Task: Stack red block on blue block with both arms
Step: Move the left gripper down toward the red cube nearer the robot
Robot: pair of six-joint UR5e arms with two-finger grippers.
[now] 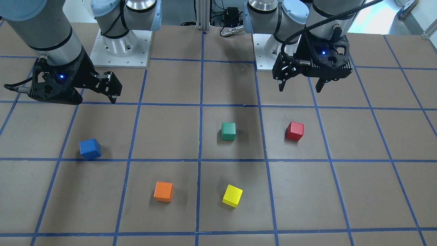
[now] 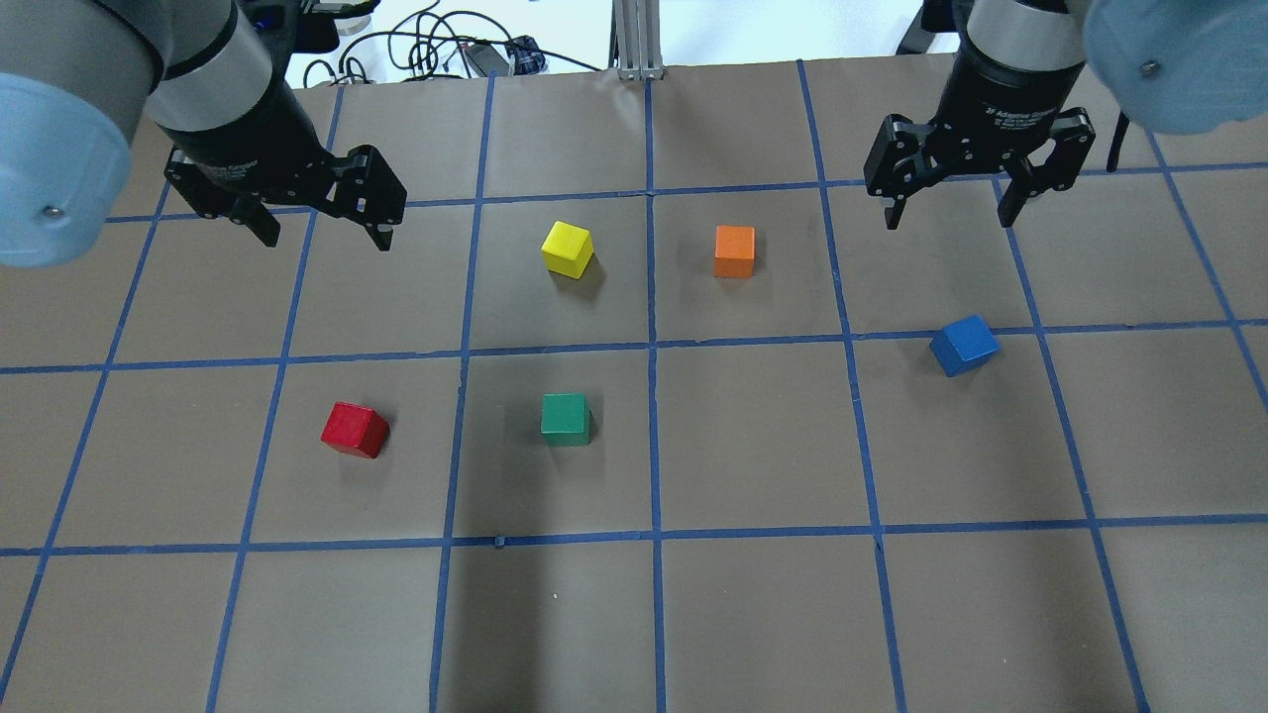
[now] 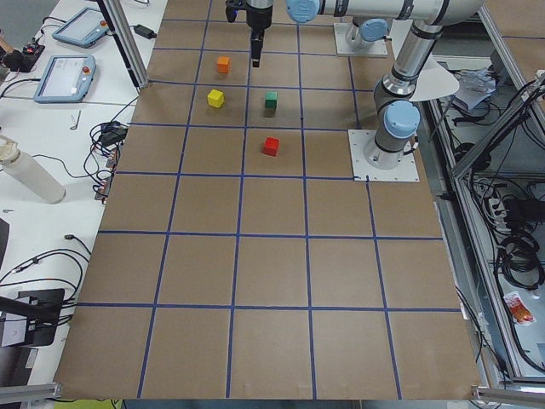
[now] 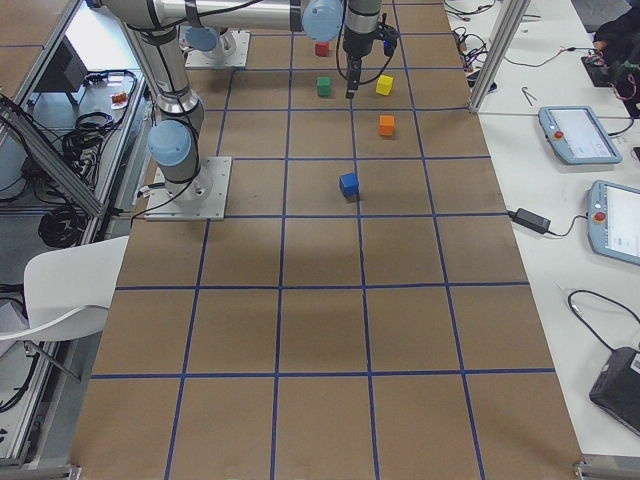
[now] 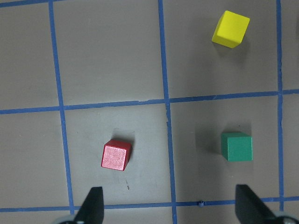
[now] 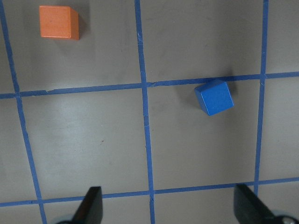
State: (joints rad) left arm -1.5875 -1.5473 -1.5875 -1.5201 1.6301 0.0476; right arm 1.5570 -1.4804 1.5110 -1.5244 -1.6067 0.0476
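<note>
The red block (image 2: 354, 429) sits on the table on the left side, also in the left wrist view (image 5: 115, 155), but on the right in the front view. My left gripper (image 2: 325, 236) is open and empty, raised above the table, apart from the red block. The blue block (image 2: 963, 345) sits on the right side, turned slightly askew, also in the right wrist view (image 6: 214, 97), but on the left in the front view. My right gripper (image 2: 949, 220) is open and empty, raised above the table, apart from the blue block.
A green block (image 2: 566, 419) lies right of the red one. A yellow block (image 2: 568, 249) and an orange block (image 2: 734, 251) lie farther out between the grippers. The brown table (image 2: 753, 614) is marked with a blue tape grid.
</note>
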